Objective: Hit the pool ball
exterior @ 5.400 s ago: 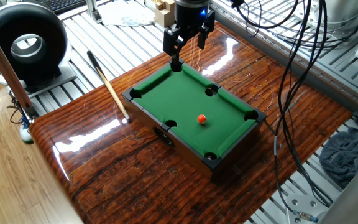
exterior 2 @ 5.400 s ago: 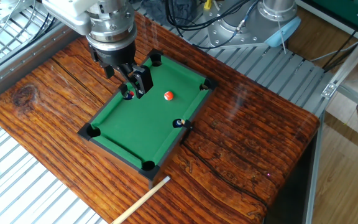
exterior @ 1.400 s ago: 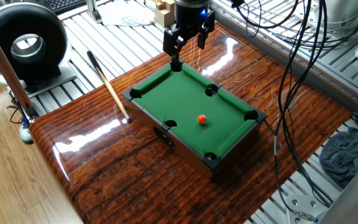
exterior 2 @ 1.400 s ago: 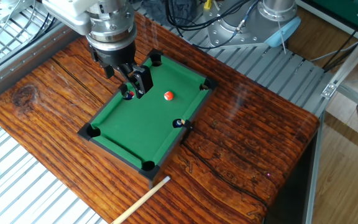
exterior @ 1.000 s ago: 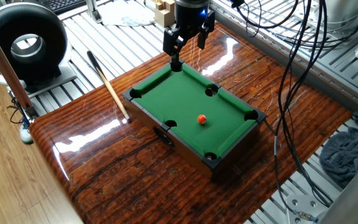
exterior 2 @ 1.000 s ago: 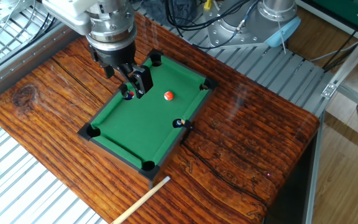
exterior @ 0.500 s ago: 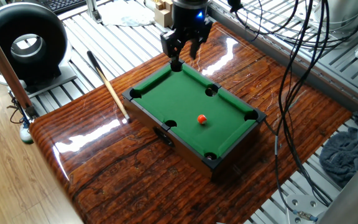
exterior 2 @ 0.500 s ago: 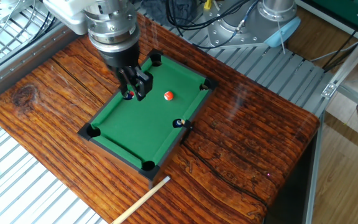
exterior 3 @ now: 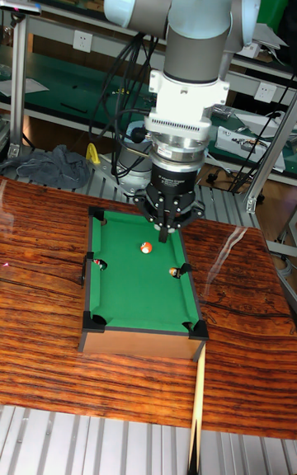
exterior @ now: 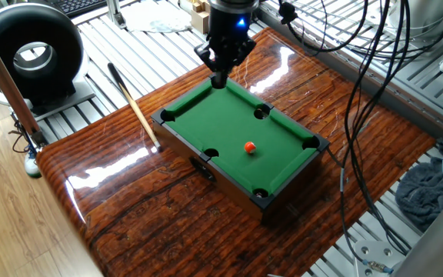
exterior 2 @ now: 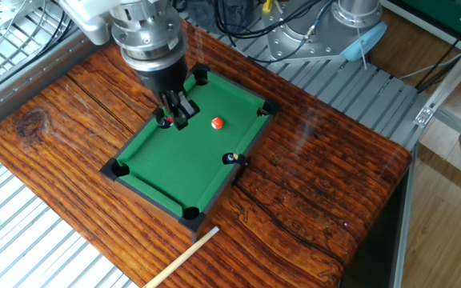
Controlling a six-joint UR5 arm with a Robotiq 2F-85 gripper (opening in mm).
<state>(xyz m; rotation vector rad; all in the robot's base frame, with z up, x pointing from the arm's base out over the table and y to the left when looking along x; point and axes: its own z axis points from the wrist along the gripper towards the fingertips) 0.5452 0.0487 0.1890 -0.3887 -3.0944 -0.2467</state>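
Grey cylindrical arm (exterior 3: 195,25) segments are joined by a pale blue end cap. A white ribbed wrist flange is followed by a black gripper (exterior 3: 168,232) — a small blue light is seen on it in one fixed view.

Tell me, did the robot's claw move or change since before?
Yes. The claw stayed near the far rail of the little pool table, but its fingers closed together and it twisted. The ball hasn't moved.

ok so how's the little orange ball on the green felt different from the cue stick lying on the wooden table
The pool ball is tiny, round and glossy orange-red; the cue stick is long, thin and pale wood with a dark butt. The ball sits on the felt inside the mini pool table; the cue lies outside it on the wooden tabletop. The ball is nearer the claw than the cue. Neither is touched by the claw.
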